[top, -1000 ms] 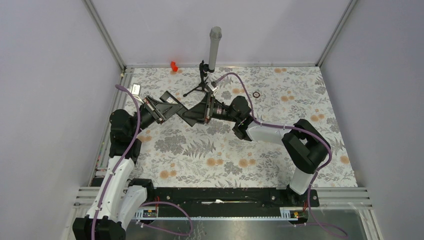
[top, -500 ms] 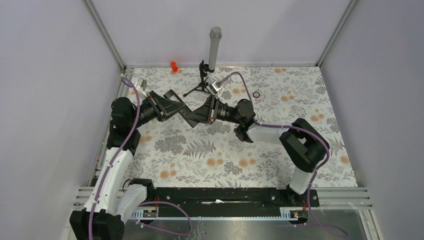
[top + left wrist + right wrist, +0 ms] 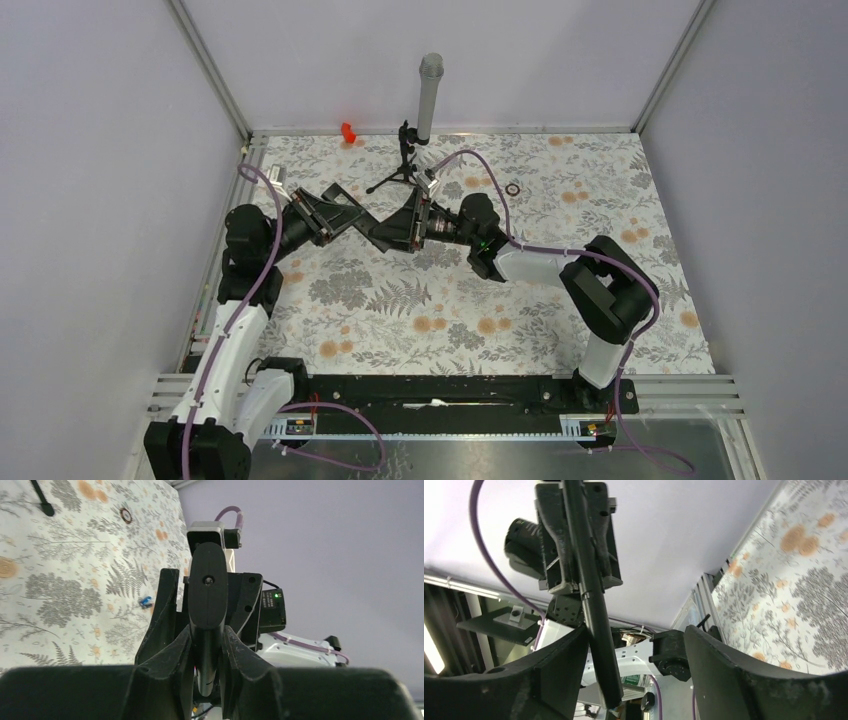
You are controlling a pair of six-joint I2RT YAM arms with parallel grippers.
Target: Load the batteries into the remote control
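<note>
The remote control (image 3: 207, 587) is a slim black bar, held in the air edge-on between my left gripper's (image 3: 207, 645) shut fingers. In the top view it (image 3: 366, 227) spans the gap between my left gripper (image 3: 345, 213) and my right gripper (image 3: 390, 235) above the table's back left. In the right wrist view the remote (image 3: 591, 595) runs down beside one finger (image 3: 559, 675) of my right gripper (image 3: 636, 650), whose jaws stand wide apart. One tiny blue battery (image 3: 145, 600) lies on the floral table beside the right arm. A second battery is not in view.
A grey microphone (image 3: 430, 95) on a black tripod stand (image 3: 398, 177) rises at the back centre. A small red object (image 3: 347, 131) sits at the back wall. A small dark ring (image 3: 513, 188) lies at the back right. The enclosure walls stand close on the left.
Both grippers, with the remote between them, shifted slightly to the right and then came partly back. The left grip on the remote has held.
</note>
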